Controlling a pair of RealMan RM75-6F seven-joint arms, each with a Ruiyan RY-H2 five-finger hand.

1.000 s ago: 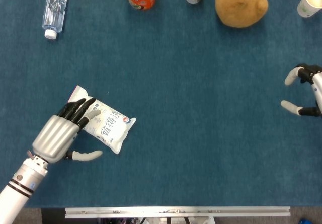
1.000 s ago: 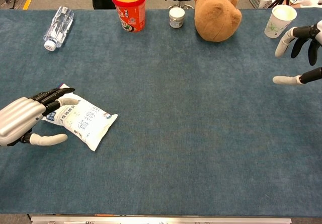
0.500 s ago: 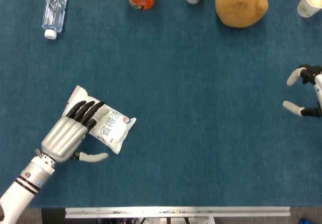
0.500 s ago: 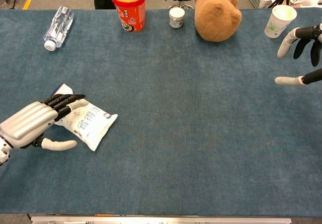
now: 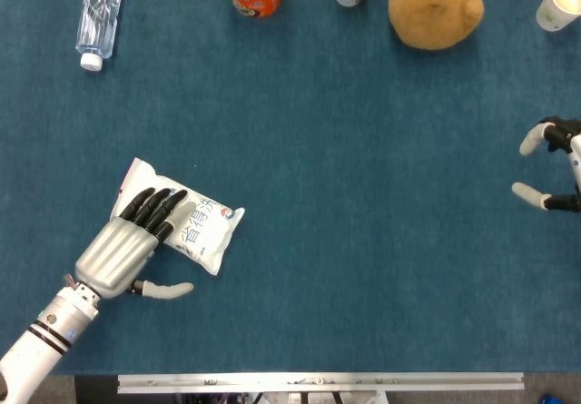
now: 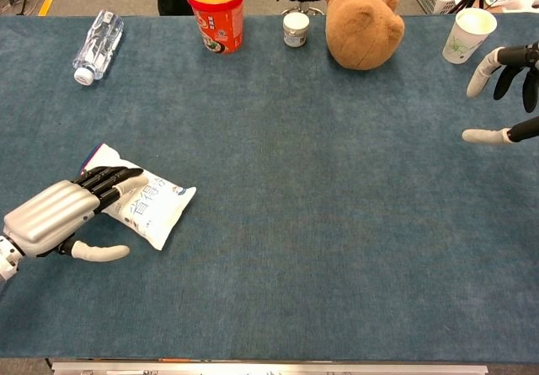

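The dark fingers [image 5: 156, 208] of the left hand [image 5: 123, 245] lie stretched out flat across the near-left end of a white snack packet [image 5: 182, 225], pressing on its top without wrapping it; the pale thumb [image 5: 165, 288] sticks out to the side, apart from the packet, resting near the cloth. The hand's back is ribbed silver metal.

The surface [image 6: 320, 223] is covered in a deep blue, short-pile fabric, with a metal rail along its near edge. Beyond the far edge, the chest view shows a grey floor, a black stool base and a white basket.

The packet is a soft, pillow-shaped plastic pouch with blue printing, lying flat and slanted. All other things sit far from it, along the far edge. Straight beyond the packet, towards the far left, a clear plastic water bottle [image 5: 98, 9] lies on its side. To the far right of the packet stand a red paper tub [image 6: 216, 9], a small white jar [image 6: 296, 29], a round brown plush toy [image 6: 364, 20] and, furthest right, a white paper cup [image 6: 468, 34].

The right hand [image 6: 509, 88] hangs at the right edge, well away from the packet, just near of the paper cup. Its fingers are spread apart, thumb separated below, holding nothing.
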